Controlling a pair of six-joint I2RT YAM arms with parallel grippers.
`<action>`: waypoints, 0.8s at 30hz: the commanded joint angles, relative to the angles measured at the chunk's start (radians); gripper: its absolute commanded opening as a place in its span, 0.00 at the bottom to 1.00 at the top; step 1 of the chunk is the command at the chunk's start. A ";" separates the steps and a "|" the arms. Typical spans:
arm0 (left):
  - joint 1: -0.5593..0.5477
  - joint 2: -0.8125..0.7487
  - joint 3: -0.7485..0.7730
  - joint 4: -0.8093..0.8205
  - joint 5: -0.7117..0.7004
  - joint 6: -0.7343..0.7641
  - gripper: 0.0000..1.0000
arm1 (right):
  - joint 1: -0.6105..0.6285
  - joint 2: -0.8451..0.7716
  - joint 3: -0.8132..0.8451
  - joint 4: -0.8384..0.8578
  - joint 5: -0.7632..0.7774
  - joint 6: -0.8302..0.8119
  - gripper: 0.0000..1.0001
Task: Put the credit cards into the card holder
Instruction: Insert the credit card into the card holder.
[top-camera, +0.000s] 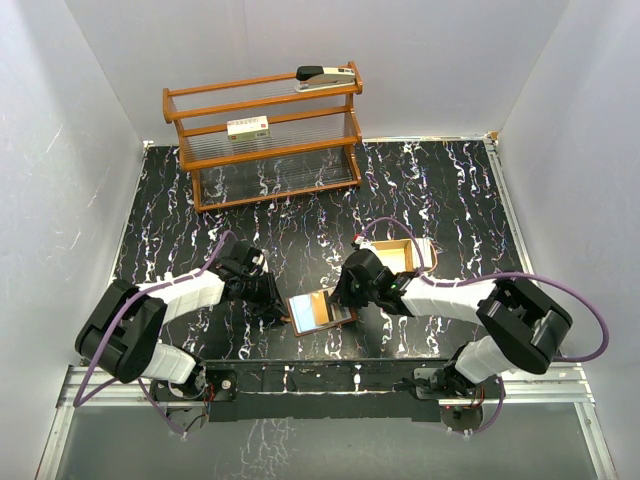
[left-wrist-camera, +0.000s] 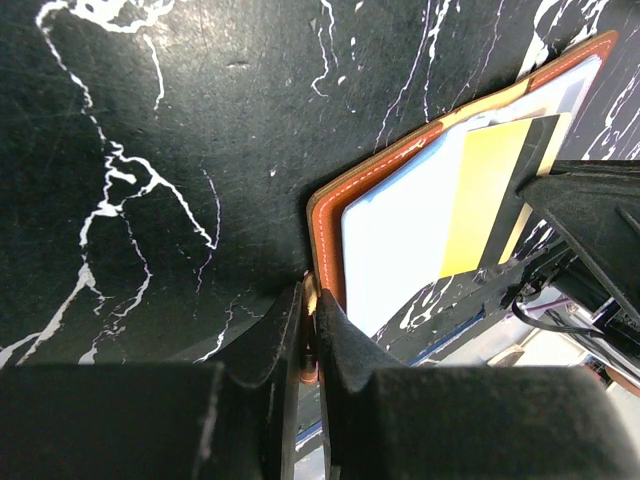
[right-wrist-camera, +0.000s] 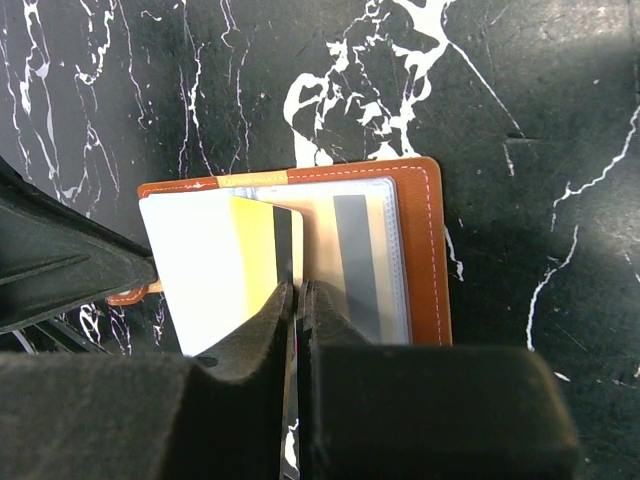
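Right claw pinching card over card holder, left claw clamping edge

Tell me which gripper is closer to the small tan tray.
Right. The right gripper sits just in front of the tray, at the card holder; the left gripper is on the holder's far side.

Brown card holder, white stitching; yellow card, black stripe; black table, white veining.
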 joint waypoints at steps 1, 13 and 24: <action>-0.006 0.030 -0.020 -0.026 -0.021 0.010 0.00 | 0.008 -0.022 -0.003 -0.057 0.035 -0.013 0.00; -0.007 0.025 -0.013 -0.024 -0.021 0.009 0.00 | 0.037 0.069 0.024 0.029 -0.068 -0.051 0.00; -0.006 0.035 -0.003 -0.023 -0.021 0.015 0.00 | 0.059 0.097 0.071 0.020 -0.067 -0.085 0.04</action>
